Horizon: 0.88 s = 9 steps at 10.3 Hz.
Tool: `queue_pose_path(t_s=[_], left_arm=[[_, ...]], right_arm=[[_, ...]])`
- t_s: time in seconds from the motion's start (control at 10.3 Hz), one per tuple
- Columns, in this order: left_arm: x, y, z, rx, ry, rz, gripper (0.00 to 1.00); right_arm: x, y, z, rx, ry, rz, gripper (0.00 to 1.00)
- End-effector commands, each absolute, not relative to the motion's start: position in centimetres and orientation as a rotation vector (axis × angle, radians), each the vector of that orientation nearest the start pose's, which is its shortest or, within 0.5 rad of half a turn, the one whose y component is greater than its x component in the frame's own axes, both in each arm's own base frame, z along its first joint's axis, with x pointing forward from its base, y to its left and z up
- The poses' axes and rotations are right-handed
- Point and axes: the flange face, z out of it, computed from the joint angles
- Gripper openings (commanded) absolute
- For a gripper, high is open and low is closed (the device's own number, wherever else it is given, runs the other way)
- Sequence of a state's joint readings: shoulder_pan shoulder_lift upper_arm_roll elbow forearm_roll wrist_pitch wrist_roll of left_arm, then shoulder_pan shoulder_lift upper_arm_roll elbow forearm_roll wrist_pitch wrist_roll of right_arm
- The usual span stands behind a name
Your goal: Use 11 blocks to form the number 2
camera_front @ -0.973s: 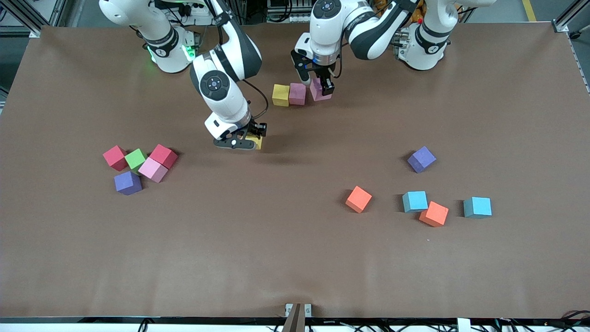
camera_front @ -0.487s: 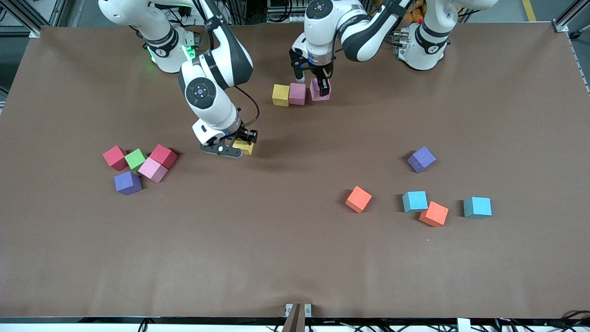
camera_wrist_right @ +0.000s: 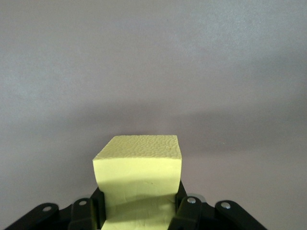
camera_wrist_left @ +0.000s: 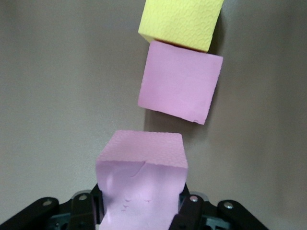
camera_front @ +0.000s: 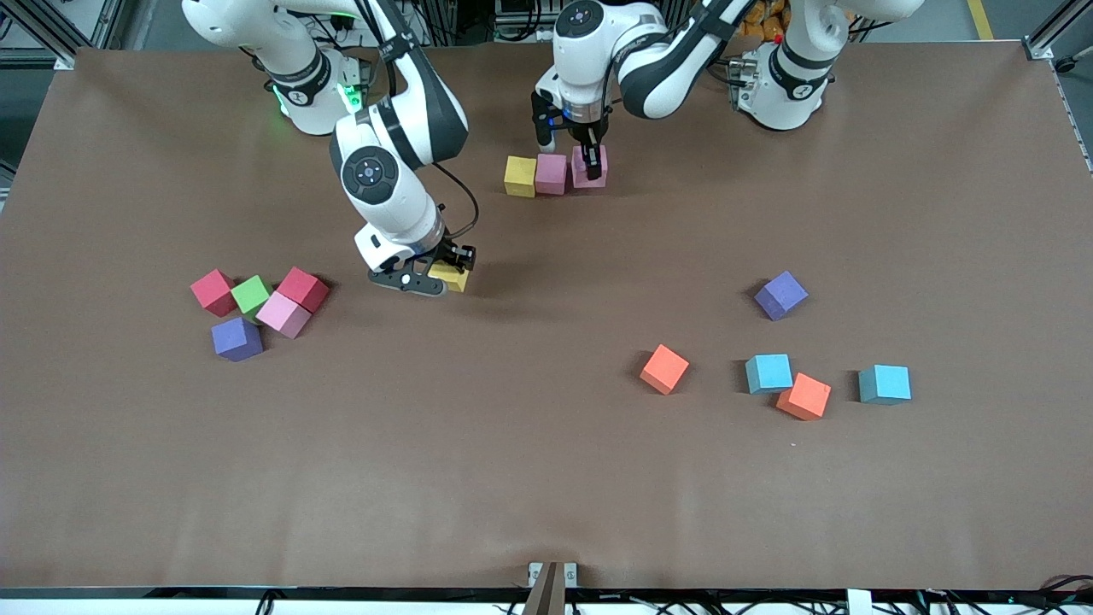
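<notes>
At the right arm's end of the brown table (camera_front: pixel 546 478) lay a cluster of five blocks: a red block (camera_front: pixel 213 292), a green block (camera_front: pixel 251 294), a second red block (camera_front: pixel 302 289), a pale pink block (camera_front: pixel 283 314) and, nearest the front camera, a purple block (camera_front: pixel 236 338). Toward the table's middle, the right claw (camera_front: pixel 435 272) was clamped on a yellow block (camera_front: pixel 450 277), squeezing its sides, well above bare table.

Close to the arms' bases, the start of the number 2 stood as a short row: a second yellow block (camera_front: pixel 520 176) touching a pink block (camera_front: pixel 551 173). At the row's end toward the left arm, the left claw (camera_front: pixel 589 159) was closed on a third, pink-purple block (camera_front: pixel 590 166), held just beside the pink one with a small gap showing in the left wrist view.

Toward the left arm's end lay five loose blocks: an orange block (camera_front: pixel 664 369), a light blue block (camera_front: pixel 768 373) touching a second orange block (camera_front: pixel 803 396), another purple block (camera_front: pixel 780 295) farther from the front camera, and a second light blue block (camera_front: pixel 885 383).
</notes>
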<state>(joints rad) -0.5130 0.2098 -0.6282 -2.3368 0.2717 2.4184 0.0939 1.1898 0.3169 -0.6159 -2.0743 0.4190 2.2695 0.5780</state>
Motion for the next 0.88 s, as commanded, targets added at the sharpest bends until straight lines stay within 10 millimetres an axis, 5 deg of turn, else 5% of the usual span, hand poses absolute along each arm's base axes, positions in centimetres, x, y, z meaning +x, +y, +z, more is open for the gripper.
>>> queue_pose_path(t_s=[0.0, 0.39, 0.78], left_arm=[[20.8, -46.9, 25.1, -2.241, 2.061, 0.072, 0.0], [20.3, -47.6, 24.1, -2.22, 2.082, 0.087, 0.0], [20.7, -48.0, 23.1, -2.202, 2.092, 0.096, 0.0]], right_arm=[[48.3, 32.3, 29.6, -2.914, 0.497, 0.204, 0.33], [48.5, 31.7, 28.4, -2.857, 0.573, 0.184, 0.33], [48.0, 32.3, 27.6, -2.909, 0.402, 0.181, 0.33]])
